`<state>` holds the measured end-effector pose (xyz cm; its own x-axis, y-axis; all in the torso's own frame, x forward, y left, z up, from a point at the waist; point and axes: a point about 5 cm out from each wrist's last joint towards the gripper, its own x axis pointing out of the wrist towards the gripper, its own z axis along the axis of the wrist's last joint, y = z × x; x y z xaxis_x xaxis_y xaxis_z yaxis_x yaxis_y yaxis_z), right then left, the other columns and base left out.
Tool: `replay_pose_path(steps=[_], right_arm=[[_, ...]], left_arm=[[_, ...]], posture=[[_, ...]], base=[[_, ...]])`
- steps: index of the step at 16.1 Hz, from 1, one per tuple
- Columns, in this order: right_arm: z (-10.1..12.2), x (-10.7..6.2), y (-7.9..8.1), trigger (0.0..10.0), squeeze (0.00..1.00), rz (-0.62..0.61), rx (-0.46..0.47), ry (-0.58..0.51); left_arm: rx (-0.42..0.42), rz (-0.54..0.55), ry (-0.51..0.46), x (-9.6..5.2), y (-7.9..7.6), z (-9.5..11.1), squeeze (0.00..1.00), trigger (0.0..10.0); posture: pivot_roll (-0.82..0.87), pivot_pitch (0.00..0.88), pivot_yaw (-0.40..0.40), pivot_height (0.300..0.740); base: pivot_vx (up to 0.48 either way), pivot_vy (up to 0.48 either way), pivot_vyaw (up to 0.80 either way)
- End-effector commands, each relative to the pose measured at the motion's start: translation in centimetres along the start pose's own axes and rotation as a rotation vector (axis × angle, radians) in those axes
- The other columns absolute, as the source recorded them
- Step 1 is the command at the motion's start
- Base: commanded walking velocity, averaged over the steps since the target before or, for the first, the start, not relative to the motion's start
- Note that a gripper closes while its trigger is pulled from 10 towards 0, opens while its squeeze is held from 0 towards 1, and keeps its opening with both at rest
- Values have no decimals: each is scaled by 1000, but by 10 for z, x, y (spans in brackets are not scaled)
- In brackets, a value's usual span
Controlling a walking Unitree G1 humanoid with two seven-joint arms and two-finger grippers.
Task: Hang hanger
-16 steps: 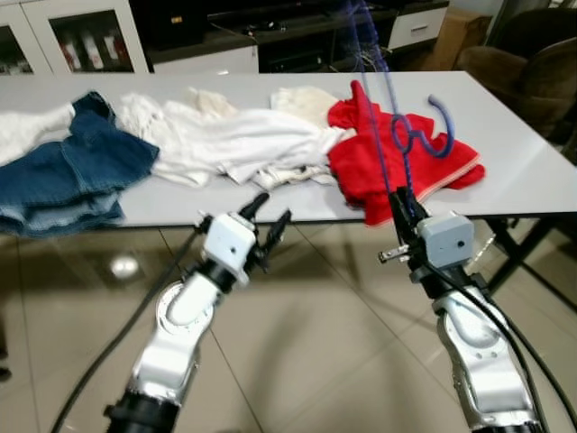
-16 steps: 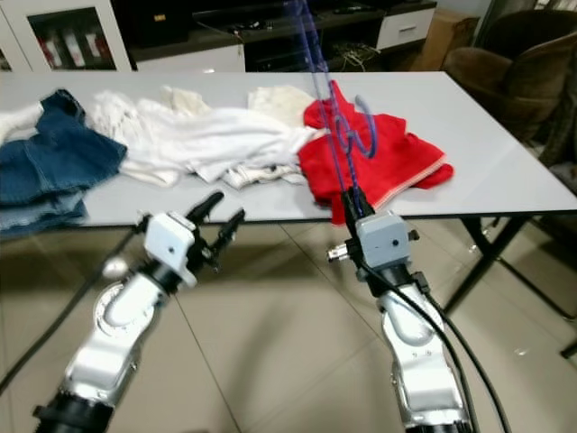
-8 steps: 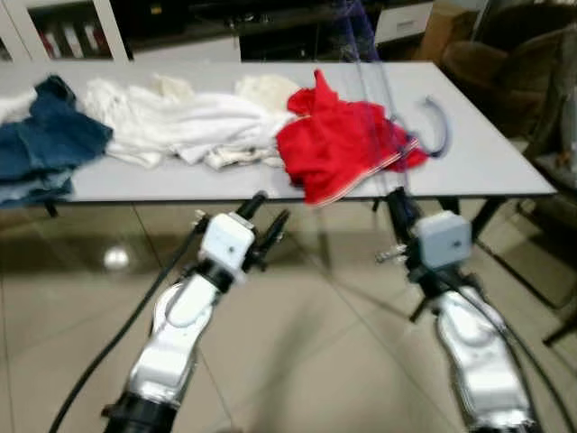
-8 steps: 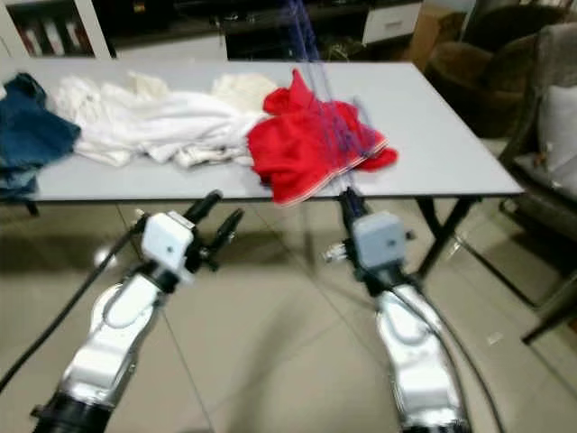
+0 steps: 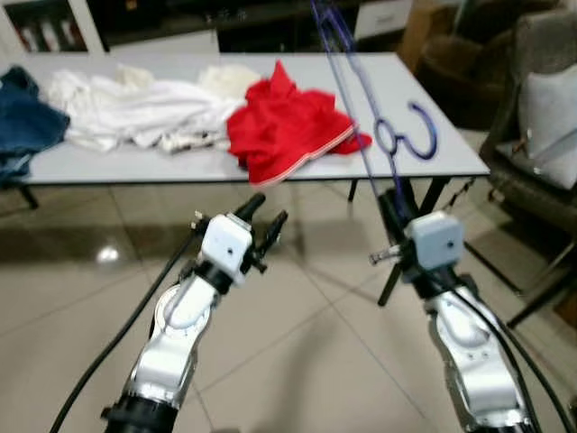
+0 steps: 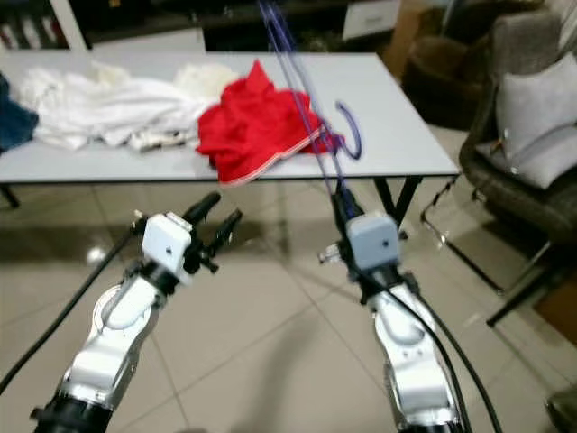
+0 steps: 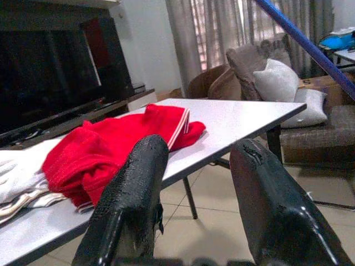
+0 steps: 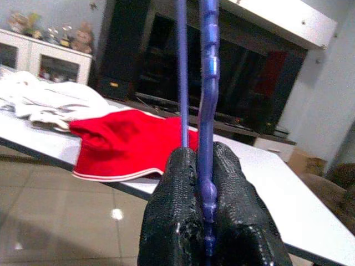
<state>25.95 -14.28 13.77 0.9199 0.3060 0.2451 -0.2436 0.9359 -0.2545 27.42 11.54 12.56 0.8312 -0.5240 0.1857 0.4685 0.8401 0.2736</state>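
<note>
A: Big picture first: a long white worktop (image 5: 424,144) with laundry strewn along it, white garments (image 5: 135,104), a red garment (image 5: 284,126), a scrap of denim (image 5: 22,126) at the far left, and an armchair with a grey cushion (image 5: 545,108) off to the right.

B: And the blue hanger (image 5: 410,135) is up in the air. The right tool (image 5: 395,206) has its black fingers (image 8: 180,221) pinched tight on the hanger's thin bars, hook curling over the worktop's right end.

A: The left tool (image 5: 266,216) rides beside it, fingers (image 7: 133,194) spread apart, holding nothing.

B: No rail in sight, so I'd say the job is carrying. Keep that pinch firm, keep the hook high and away from the worktop edge and the chair, and turn slowly so the long frame doesn't swing.

A: Any writing?

B: None I can read. Nothing on the garments, and the cabinets behind are too blurred.
</note>
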Motion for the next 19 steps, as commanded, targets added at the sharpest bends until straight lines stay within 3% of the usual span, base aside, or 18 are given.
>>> replay_pose_path(steps=[1,19], right_arm=[[4,3,-1,10000,0,4,-1,-26],[2,2,0,10000,0,2,-5,-15]], left_arm=[[7,9,2,0,4,1,0,10000],[-26,10,17,-1,3,-2,0,10000]], posture=[[88,0,14,740],[83,0,20,740]], base=[[0,0,0],[13,0,0]])
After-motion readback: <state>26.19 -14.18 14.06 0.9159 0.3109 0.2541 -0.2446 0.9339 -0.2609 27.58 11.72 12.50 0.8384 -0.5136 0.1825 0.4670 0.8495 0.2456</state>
